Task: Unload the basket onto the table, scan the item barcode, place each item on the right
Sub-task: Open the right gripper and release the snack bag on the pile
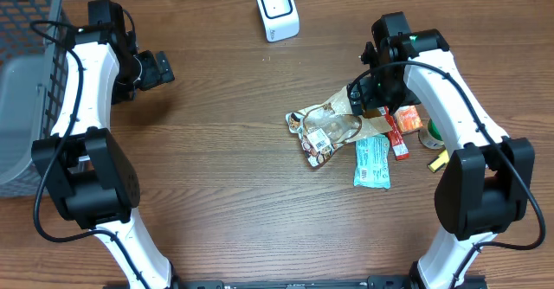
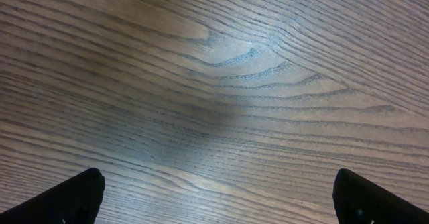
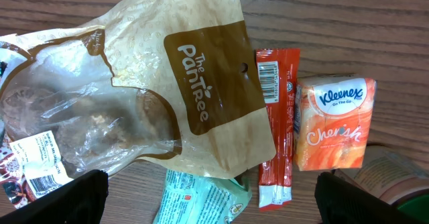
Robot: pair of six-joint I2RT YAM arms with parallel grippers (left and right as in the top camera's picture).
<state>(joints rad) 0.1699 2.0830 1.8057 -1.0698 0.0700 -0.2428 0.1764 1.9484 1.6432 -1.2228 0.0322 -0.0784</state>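
Note:
The white barcode scanner [image 1: 277,10] stands at the back of the table. A brown and clear "The Pantree" bag [image 1: 333,120] [image 3: 201,70] lies flat on the wood, with a white barcode label [image 3: 43,160] at its clear end. My right gripper [image 1: 363,94] [image 3: 214,197] hovers open just above the bag's brown end and holds nothing. A red sachet [image 3: 276,130] with a printed barcode lies beside the bag. Far to the left, my left gripper [image 1: 156,68] [image 2: 218,194] is open over bare wood.
An orange Kleenex pack [image 3: 335,123], a teal packet [image 1: 372,161] [image 3: 201,197], a round tin [image 1: 430,135] and a small yellow item [image 1: 438,160] crowd the right side. A grey basket [image 1: 26,81] stands at the left edge.

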